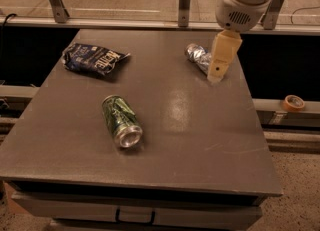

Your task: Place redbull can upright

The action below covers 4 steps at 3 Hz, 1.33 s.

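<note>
The redbull can (197, 55) is a slim, dented silver and blue can lying on its side near the far right of the grey table (200, 130). My gripper (218, 73) hangs from the white arm at the upper right, just to the right of the can and partly in front of its right end. Its cream-coloured fingers (223, 55) point down toward the table. It holds nothing that I can see.
A wider green can (121, 121) lies on its side at the table's left middle. A dark blue chip bag (94, 58) lies at the far left. A rail with metal posts (184, 2) runs behind the table. A roll of tape (293, 102) sits on the ledge to the right.
</note>
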Motion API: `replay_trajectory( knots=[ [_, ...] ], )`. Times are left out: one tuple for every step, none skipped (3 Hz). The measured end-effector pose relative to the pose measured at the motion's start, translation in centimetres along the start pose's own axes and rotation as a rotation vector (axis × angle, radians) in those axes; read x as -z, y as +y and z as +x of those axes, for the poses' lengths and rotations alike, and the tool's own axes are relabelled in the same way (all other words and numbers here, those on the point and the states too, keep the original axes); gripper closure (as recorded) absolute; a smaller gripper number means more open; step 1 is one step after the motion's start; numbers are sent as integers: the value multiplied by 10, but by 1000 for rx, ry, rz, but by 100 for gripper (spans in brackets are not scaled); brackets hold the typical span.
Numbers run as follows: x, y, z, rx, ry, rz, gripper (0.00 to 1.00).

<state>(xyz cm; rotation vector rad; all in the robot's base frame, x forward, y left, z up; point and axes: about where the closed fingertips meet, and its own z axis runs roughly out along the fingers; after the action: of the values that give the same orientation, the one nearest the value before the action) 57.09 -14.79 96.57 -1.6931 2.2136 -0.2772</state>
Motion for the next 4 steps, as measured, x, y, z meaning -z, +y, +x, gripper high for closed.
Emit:
replay_trajectory(
  knots=[
    [-30, -36, -21, -64, -7, -15, 0],
    [-63, -68, -30, -156, -24, -54, 0],
    [-99, -91, -35, -252, -34, -99, 0],
    [-131, -105, -34, -338, -22, -121, 0]
  ],
)
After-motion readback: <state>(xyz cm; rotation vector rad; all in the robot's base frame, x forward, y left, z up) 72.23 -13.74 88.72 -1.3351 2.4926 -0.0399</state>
